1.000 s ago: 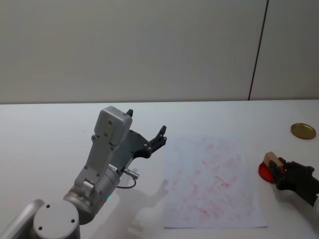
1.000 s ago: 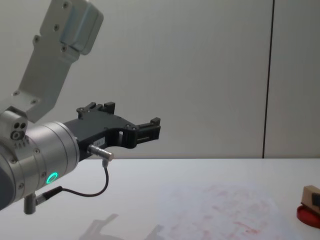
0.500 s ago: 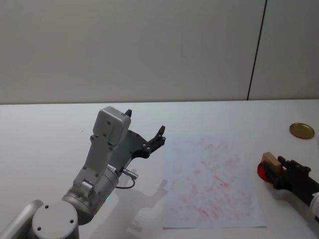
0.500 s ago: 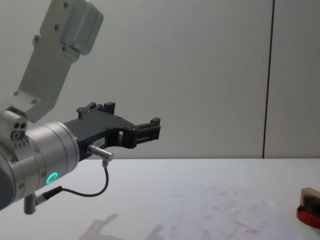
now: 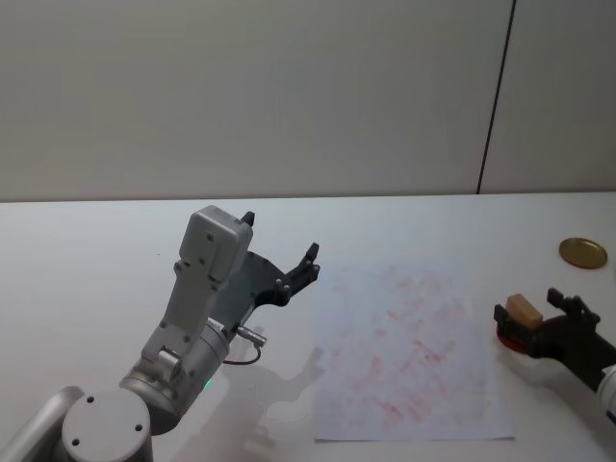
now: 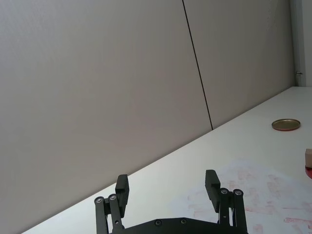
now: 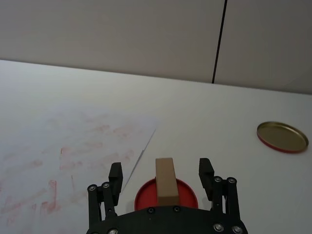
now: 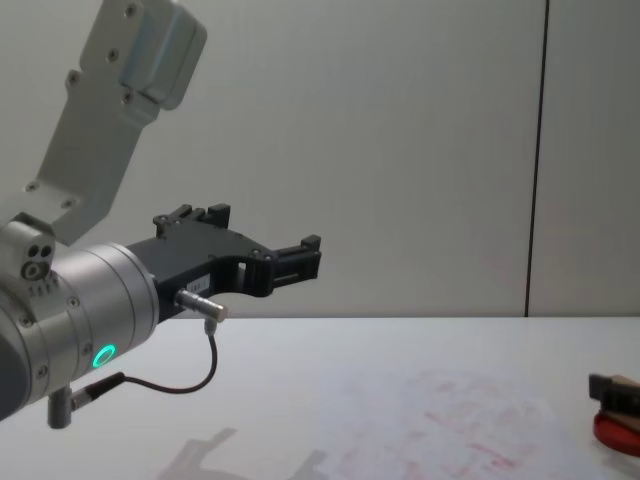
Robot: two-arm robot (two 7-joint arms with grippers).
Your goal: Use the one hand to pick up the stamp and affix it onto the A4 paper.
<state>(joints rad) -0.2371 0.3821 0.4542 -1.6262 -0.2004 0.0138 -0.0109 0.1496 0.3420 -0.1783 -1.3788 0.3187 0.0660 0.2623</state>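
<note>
A: What's laid out, biggest first?

B: The white table (image 5: 87, 241), then the A4 paper (image 5: 409, 351) flat on it, speckled with faint red marks. Just off the paper's right edge sits the red ink pad (image 7: 165, 193), with the stamp (image 7: 165, 181) standing upright on it. A gold lid (image 5: 583, 253) lies farther back.

A: And the hands?

B: The right hand (image 7: 161, 179) is at the pad, fingers spread, one on each side of the stamp and touching neither face. The left hand (image 6: 166, 189) is parked, raised above the table left of the paper, fingers also spread.

A: How should the grasp go?

B: I'd keep the block centred between the fingers, close squarely on its two long faces, then lift straight up so the inked face stays level.
</note>
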